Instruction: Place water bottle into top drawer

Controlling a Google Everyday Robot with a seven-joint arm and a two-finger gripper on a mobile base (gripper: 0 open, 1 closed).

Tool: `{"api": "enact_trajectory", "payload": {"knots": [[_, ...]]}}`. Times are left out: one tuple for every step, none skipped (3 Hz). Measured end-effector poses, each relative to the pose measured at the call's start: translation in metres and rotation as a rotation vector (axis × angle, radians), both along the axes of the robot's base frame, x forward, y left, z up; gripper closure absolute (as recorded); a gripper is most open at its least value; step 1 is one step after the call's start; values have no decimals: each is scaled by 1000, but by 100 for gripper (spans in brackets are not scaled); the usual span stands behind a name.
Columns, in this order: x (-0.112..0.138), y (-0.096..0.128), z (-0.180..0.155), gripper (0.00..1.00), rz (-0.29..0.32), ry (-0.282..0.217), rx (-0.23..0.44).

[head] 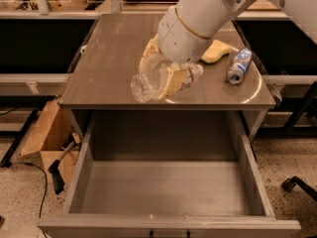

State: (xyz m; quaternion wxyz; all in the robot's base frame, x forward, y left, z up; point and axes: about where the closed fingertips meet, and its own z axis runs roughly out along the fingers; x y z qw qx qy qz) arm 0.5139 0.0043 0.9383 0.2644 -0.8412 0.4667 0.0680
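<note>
Gripping the water bottle [142, 87] across its middle, the gripper [161, 69] hangs from the white arm [208, 9] over the front part of the table top [111, 48] in the 1 camera view. Its 2 cream fingers [171, 81] are closed on the bottle, 1 on each side. The bottle lies roughly level, its ribbed base toward the left front and its neck end toward the right. It is off the table surface and outside the top drawer [79, 185].

That drawer stands pulled out below the table's front edge, with its grey floor and side walls in plain sight and its dark handle [168, 233] at the bottom edge.

On the table's right part lie a blue-and-white can [238, 66] on its side and, just behind it, a yellow object [218, 51].

On the floor to the left sit an open cardboard box [44, 140] and a black-handled tool [57, 175].
</note>
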Motion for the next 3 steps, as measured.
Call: {"api": "enact_trajectory", "payload": {"knots": [[-21,-6,-9,100,-28,18,9],[-42,-8,-18,100,-69,41,22],[-61,-10,-31,100,-112,66,34]]}}
